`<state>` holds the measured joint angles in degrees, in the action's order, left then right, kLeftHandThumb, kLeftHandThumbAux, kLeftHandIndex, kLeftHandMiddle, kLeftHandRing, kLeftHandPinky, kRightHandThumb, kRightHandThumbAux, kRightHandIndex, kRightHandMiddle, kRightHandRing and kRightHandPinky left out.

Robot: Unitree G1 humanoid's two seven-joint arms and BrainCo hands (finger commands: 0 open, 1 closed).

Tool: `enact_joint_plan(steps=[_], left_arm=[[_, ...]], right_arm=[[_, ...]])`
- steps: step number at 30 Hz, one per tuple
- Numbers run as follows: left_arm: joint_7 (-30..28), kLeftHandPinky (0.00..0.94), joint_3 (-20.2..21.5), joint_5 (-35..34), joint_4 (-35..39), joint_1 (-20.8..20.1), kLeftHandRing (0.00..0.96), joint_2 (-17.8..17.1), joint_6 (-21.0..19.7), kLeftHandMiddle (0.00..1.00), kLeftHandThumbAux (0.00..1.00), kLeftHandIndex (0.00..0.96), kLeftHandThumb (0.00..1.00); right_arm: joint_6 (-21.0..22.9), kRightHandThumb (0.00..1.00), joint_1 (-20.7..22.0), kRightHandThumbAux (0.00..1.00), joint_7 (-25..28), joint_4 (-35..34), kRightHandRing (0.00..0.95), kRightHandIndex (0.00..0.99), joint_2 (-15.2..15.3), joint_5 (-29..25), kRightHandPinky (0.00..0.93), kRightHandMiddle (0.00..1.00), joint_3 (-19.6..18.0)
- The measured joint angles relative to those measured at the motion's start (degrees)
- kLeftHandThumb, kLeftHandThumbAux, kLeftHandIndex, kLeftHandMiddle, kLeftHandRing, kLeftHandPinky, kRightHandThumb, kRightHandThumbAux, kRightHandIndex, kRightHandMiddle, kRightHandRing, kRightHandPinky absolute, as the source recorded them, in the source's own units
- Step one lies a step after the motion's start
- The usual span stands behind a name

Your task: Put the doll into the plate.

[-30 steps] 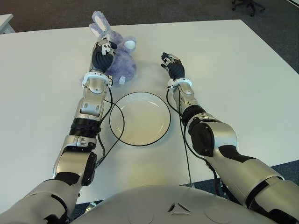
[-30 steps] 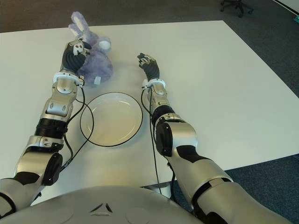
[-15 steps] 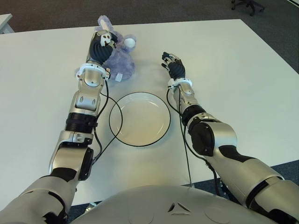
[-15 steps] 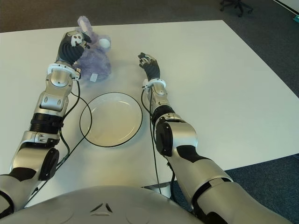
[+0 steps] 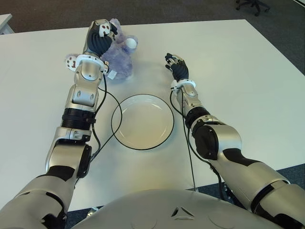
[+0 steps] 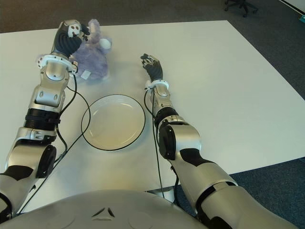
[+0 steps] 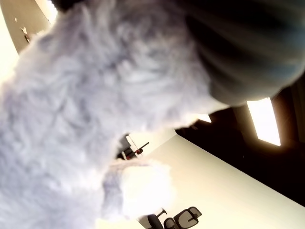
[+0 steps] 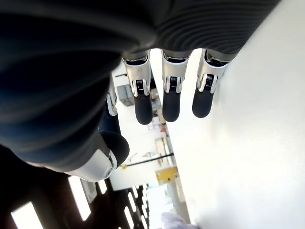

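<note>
1. Left eye view: the white table point(image 5: 248, 71) runs wide and bare to the right, with its far edge just beyond the purple plush rabbit point(image 5: 119, 59). The rabbit sits at the far left, well apart from the plate point(image 5: 143, 121), which lies near the middle, between the two arms.
2. Right eye view: the left hand point(image 6: 69, 38) is clamped on the rabbit's head end, and the right hand point(image 6: 152, 67) shows to the right of the rabbit, above the plate.
3. Left wrist view: fur fills the view, pressed against the dark palm; the fingers themselves are hidden, so the grip probably wraps the toy.
4. Right wrist view: the right hand's fingertips point(image 8: 171, 107) hang loosely extended, holding nothing, beside the tabletop.
</note>
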<state>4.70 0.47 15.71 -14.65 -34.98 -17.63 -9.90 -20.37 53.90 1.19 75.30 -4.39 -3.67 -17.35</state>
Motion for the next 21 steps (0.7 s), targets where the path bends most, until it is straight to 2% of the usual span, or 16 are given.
enact_joint_plan(steps=[12, 21], left_arm=[[-1.7, 0.884, -0.9, 1.0, 3.2, -2.5, 0.877, -1.1, -7.2, 0.861, 0.68, 0.813, 0.743], [-2.7, 0.869, -0.5, -0.9, 0.3, -5.6, 0.87, -1.2, -7.3, 0.852, 0.692, 0.818, 0.701]], right_arm=[[-0.5, 0.705, 0.0, 0.729, 0.7, -0.2, 0.107, 0.405, 0.0, -0.9, 0.135, 0.144, -0.8], [-0.5, 0.706, 0.0, 0.729, 0.0, -0.2, 0.11, 0.406, 0.0, -0.8, 0.136, 0.149, -0.6]])
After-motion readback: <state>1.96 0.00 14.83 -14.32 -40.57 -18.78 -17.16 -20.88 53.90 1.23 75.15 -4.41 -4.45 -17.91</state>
